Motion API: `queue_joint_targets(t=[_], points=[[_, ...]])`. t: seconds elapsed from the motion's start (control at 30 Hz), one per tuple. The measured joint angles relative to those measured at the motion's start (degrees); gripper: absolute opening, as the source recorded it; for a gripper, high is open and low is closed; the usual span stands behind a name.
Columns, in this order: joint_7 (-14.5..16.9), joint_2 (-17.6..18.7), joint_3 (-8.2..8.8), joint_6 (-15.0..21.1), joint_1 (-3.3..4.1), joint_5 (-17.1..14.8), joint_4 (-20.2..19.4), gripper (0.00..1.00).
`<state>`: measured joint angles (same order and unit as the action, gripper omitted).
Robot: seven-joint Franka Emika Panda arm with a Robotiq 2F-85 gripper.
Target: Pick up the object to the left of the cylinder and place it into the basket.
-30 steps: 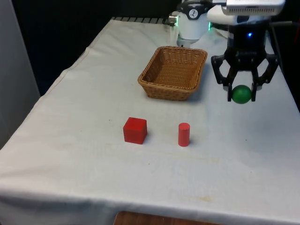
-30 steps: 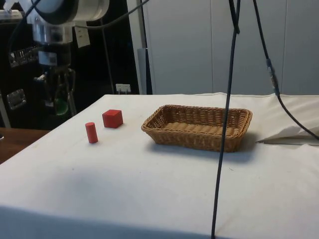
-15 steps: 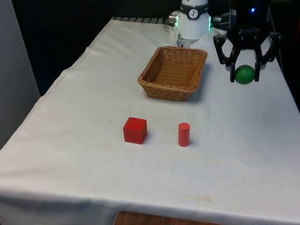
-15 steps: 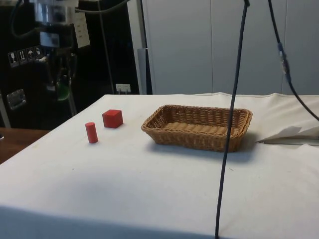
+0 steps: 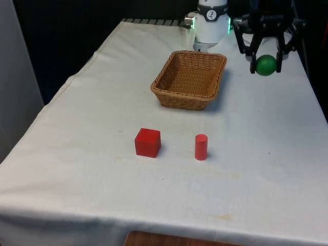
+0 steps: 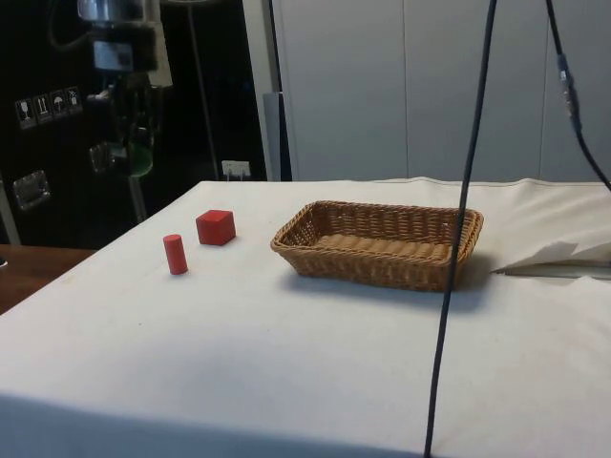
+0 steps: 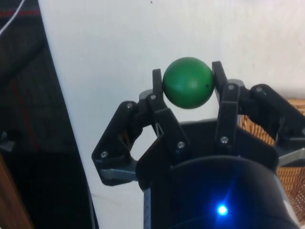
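Gripper (image 5: pixel 265 57) is pinching a green ball (image 5: pixel 265 65) between its fingers, hanging high at upper right of the front frame, off to the right of the wicker basket (image 5: pixel 174 95). Red cube (image 5: pixel 147 142) and red cylinder (image 5: pixel 201 147) are sitting mid-frame on the cloth. Carry step appears in hand. Next move likely calls for shifting over the basket, lowering, then releasing.

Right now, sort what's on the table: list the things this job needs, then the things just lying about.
Job:
- green ball, clamped in the claw, above the cloth
- wicker basket, where the ball goes

Lying about:
- red cylinder, on the cloth
- red cube, beside the cylinder
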<state>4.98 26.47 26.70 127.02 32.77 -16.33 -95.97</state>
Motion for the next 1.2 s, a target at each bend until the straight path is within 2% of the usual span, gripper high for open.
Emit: queue_joint_targets(t=[0.33, 0.73, 1.2], points=[[0.3, -4.4, -0.17, 0.1, 0.57, 2.5, -5.3, 0.0], [1.5, -8.1, -0.29, 0.2, 0.57, 4.0, -10.1, 0.0], [2.8, -14.2, -0.57, 0.5, 0.57, 6.4, -17.8, 0.0]])
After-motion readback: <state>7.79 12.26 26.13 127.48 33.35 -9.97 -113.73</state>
